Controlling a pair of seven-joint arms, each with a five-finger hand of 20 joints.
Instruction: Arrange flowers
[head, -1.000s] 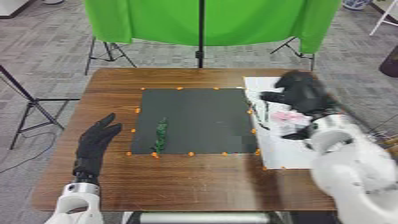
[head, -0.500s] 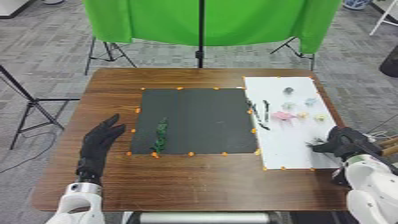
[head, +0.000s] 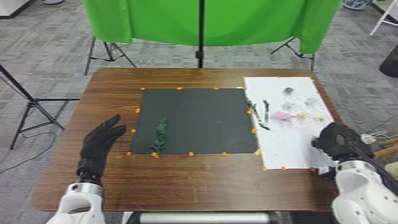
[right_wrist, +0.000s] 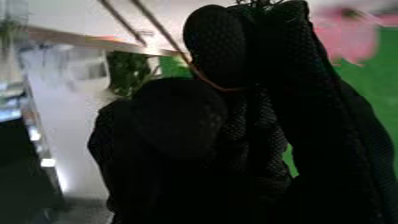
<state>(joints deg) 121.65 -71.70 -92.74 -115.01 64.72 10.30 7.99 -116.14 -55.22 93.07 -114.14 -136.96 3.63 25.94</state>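
In the head view, my left hand (head: 97, 145) lies at the table's left side, fingers straight. My right hand (head: 338, 144) is over the right edge of the white sheet (head: 300, 142). In the right wrist view, the same hand (right_wrist: 253, 130) is curled round a thin brownish stem (right_wrist: 167, 35), with a dark spiky tuft (right_wrist: 258, 4) by the fingertips and a pink flower (right_wrist: 346, 32) beyond. A green sprig (head: 161, 135) lies upright along the left part of the dark sheet (head: 209, 120). A pink flower (head: 283, 115), yellowish blooms (head: 319, 116) and dark stems (head: 266, 111) lie on the white sheet.
The brown table (head: 195, 182) has orange markers (head: 190, 154) around the sheets. A green cloth (head: 240, 22) hangs on stands behind the table. Wooden pieces (head: 388, 150) are off the table's right side, beside my right arm.
My right hand has moved from above the white sheet's flowers back toward the sheet's near right edge, and down close to the surface. The left hand and the green sprig stay in place.
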